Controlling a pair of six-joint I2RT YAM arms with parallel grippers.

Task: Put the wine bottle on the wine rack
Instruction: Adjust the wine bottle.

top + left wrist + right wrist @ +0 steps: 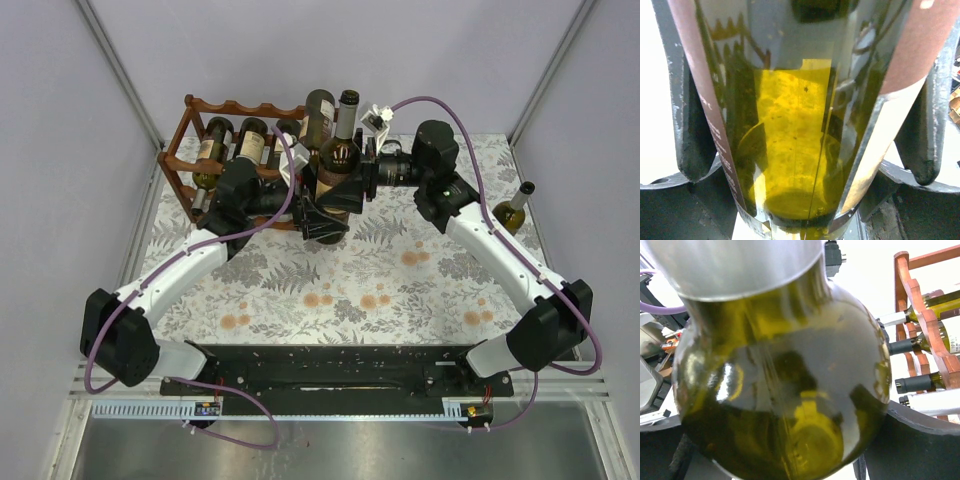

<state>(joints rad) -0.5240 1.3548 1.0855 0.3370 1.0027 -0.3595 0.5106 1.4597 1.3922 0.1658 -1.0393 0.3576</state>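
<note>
Top external view puts the wine bottle upright over the far middle of the floral table, its dark-capped neck toward 12 o'clock. The wine rack stands close by at 10 o'clock and does not yet bear it. The left gripper meets the bottle from 7 o'clock. Its wrist camera shows 2 grey fingers pressed against either side of the labelled green glass, clamped on the body. The right gripper reaches in from 3 o'clock at the shoulder. Its own camera has the bulging glass filling the space between dark jaws, and I cannot tell whether they pinch it. The racked bottles lie in the tiers, and 1 spare bottle sits at 3 o'clock near the table's right edge.
</note>
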